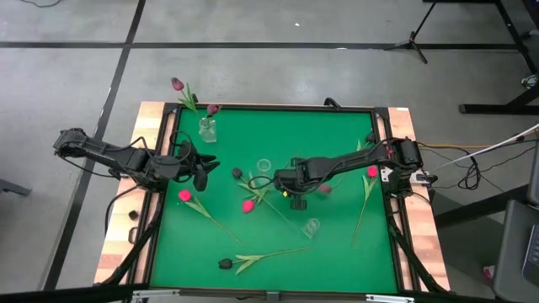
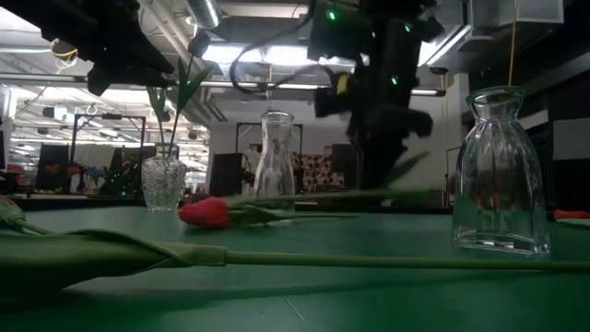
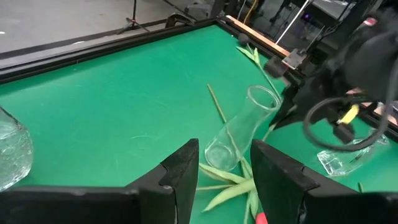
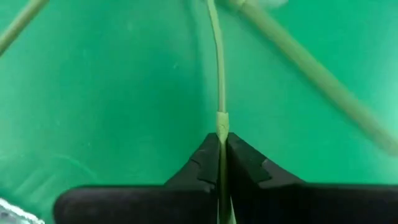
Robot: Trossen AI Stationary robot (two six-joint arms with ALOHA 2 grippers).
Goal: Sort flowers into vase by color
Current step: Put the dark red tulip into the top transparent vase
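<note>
The table [image 1: 337, 143] is covered in bright green felt, framed in black with pale wood edging at both sides. Both arms are dark, nearly black, and the right gripper [image 4: 222, 163] has matte black fingers pinching a pale yellow-green stem [image 4: 219, 74]. Bright pink-red tulip heads [image 1: 184, 195] lie on the green, with near-black maroon heads [image 1: 225, 263] among them, all on thin green stems with lighter leaves. The vases [image 2: 501, 175] are clear glass, one ribbed [image 2: 163, 180] with a faceted sparkle. The floor around is plain grey with dark lines.
</note>
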